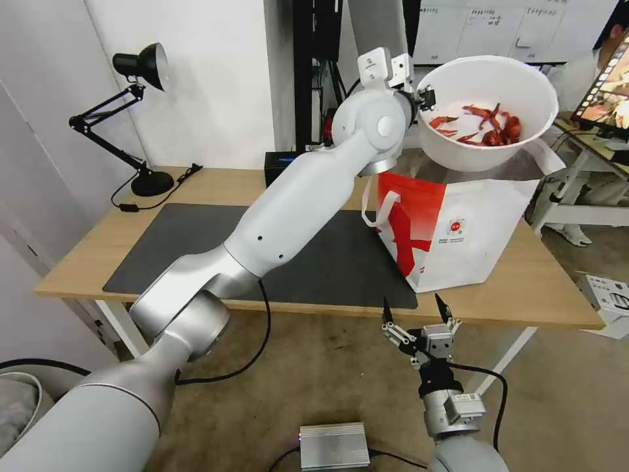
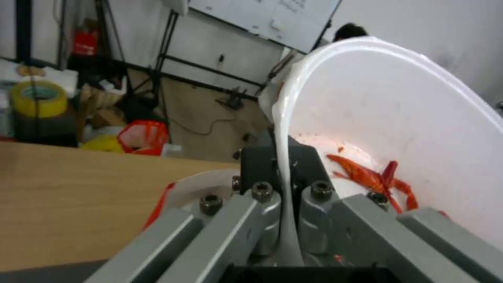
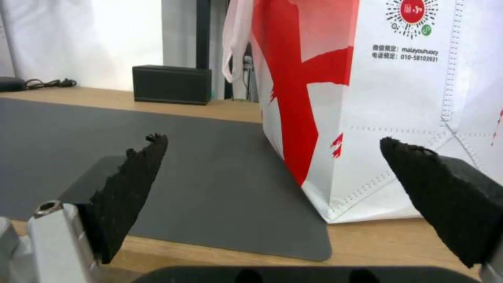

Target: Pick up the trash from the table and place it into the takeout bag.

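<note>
In the head view, the left gripper is raised high above the long light-wood table, its fingers clamped on the rim of a round white plastic bowl that holds a few red shells. The bowl is tilted toward the camera and hangs over the open top of the large white and red takeout bag, which stands upright on the table, partly on the far right corner of the dark grey mat. A black desk lamp stands at the table's far left corner. The right gripper sits low in front of the table's near edge, below the bag, its two black fingertips pointing up and spread apart around nothing.

In the left wrist view, the left gripper's grey fingers pinch the bowl's thin white wall between them, one inside and one outside; the red shells lie at the bottom of the bowl.

In the right wrist view, the two black pads stand wide apart. Beyond them the bag stands on the mat, and a small black box sits at the table's far edge.
</note>
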